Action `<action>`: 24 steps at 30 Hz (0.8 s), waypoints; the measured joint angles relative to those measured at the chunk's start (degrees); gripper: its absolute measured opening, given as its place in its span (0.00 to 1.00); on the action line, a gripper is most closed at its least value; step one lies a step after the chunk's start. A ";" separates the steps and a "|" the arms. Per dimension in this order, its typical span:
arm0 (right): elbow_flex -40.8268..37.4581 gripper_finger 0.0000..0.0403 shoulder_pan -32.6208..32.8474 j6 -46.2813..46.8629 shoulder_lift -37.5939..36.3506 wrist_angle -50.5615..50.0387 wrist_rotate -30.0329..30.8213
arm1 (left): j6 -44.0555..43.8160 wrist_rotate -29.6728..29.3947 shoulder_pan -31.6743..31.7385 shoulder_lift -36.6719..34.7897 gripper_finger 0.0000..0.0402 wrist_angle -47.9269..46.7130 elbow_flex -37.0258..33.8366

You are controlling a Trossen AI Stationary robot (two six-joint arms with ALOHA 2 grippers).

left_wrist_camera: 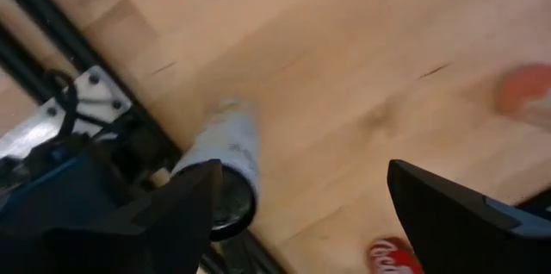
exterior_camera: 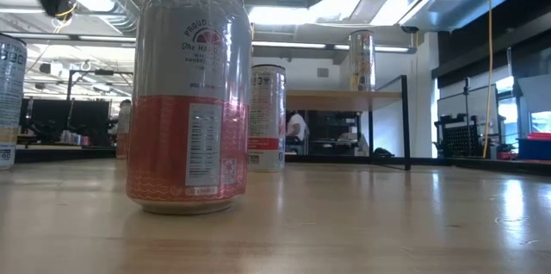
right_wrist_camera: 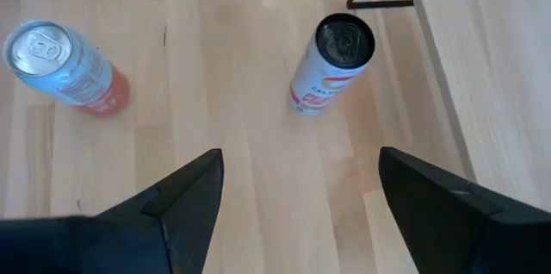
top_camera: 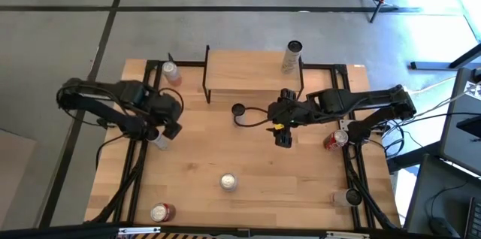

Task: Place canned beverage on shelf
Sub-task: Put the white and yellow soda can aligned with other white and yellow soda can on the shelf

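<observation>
The shelf point(top_camera: 252, 70) stands at the table's far middle, and one tall can point(top_camera: 291, 57) stands upright on its right end. My left gripper point(left_wrist_camera: 301, 179) is open and points down near the table's left edge. A white can point(left_wrist_camera: 225, 158) stands below one of its fingers, partly hidden by it. My right gripper point(right_wrist_camera: 301, 158) is open over the table's middle, slanting down, with bare wood between its fingers. Ahead of it stand a black-topped white and red can point(right_wrist_camera: 331, 63) and a silver and orange can point(right_wrist_camera: 65, 67).
More cans stand about the table: a pinkish one point(top_camera: 171, 72) at the far left, a red one point(top_camera: 161, 212) at the near left, a red one point(top_camera: 334, 140) at the right edge and another point(top_camera: 352, 196) at the near right. Bare wood lies between them.
</observation>
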 joint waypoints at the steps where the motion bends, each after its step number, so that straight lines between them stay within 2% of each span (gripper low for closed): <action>1: 0.00 0.74 0.00 -0.02 0.00 0.00 0.00 | -0.58 -0.04 -0.53 -0.03 0.81 -0.04 -0.92; 10: 0.00 0.74 0.00 -1.30 0.00 -0.02 0.57 | -0.46 -0.61 -2.61 -0.06 0.81 0.02 -6.93; 20: 0.02 0.74 0.00 -1.35 0.00 1.05 0.59 | 8.34 -3.86 -2.93 -0.06 0.81 0.02 -8.38; 24: 0.02 0.74 0.00 -1.35 0.00 2.94 0.57 | 13.66 1.73 -1.44 -0.06 0.81 0.02 -8.38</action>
